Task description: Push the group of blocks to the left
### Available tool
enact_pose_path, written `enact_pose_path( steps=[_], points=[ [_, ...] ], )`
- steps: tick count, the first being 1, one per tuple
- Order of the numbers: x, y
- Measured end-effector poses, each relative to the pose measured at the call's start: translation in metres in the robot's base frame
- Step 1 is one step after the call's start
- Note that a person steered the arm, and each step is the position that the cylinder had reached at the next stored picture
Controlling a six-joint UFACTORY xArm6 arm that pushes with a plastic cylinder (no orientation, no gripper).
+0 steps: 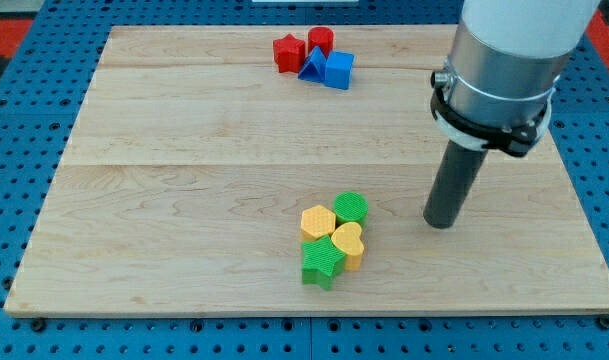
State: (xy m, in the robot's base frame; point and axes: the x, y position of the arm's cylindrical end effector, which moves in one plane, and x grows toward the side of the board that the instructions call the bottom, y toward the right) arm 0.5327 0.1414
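A group of blocks sits near the bottom middle of the wooden board (pixel 184 200): a green cylinder (pixel 351 208), a yellow hexagon (pixel 318 221), a yellow heart (pixel 348 243) and a green star (pixel 322 265), all touching. A second group sits at the view's top: a red star (pixel 288 53), a red hexagon (pixel 321 42), a blue triangle (pixel 310 64) and a blue cube (pixel 338 69). My tip (pixel 440 224) rests on the board to the right of the green cylinder, apart from it by a clear gap.
The arm's white and grey body (pixel 504 60) hangs over the board's upper right part. A blue perforated table (pixel 14 130) surrounds the board on all sides.
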Motion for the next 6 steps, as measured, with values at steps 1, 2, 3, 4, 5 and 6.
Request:
enact_pose_path(
  steps=[1, 2, 3, 4, 5, 6],
  points=[
    [0.054, 0.002],
    [0.065, -0.066],
    [0.034, -0.106],
    [0.005, -0.133],
    [-0.007, -0.136],
    [-0.011, -0.108]
  ],
)
